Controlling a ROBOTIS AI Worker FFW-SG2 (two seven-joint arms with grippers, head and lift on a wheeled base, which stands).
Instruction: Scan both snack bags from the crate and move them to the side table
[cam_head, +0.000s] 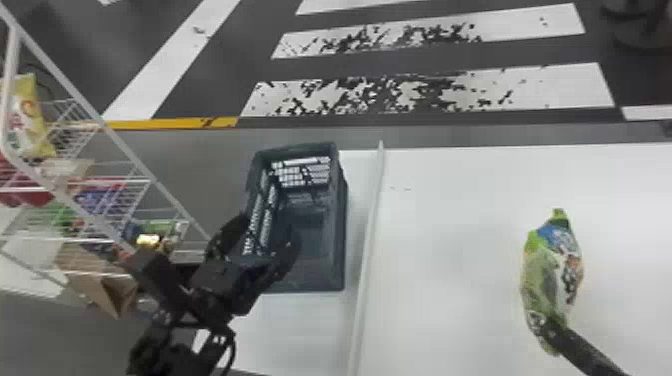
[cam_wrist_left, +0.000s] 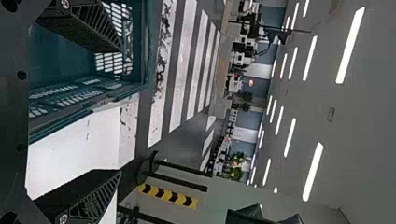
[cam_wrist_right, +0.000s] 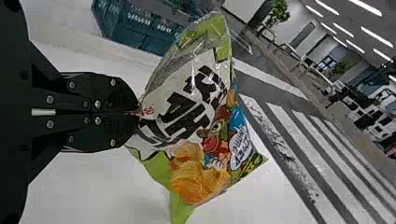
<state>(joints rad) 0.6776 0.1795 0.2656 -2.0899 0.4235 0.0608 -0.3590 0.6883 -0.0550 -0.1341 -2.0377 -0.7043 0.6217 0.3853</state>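
Over the white table (cam_head: 440, 225), the right claw (cam_wrist_right: 137, 112) is closed on one edge of the snack bag (cam_head: 552, 265); if this small hold is weak, the bag may turn or slip out. At the crate (cam_head: 327, 270), the left claw (cam_wrist_left: 120, 111) has its fingers apart, and a careless sideways motion could catch and drag the crate.

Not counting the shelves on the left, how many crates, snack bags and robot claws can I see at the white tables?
Crates: 1, the dark crate
Snack bags: 1, the green snack bag
Claws: 2, the left claw and the right claw
Total: 4
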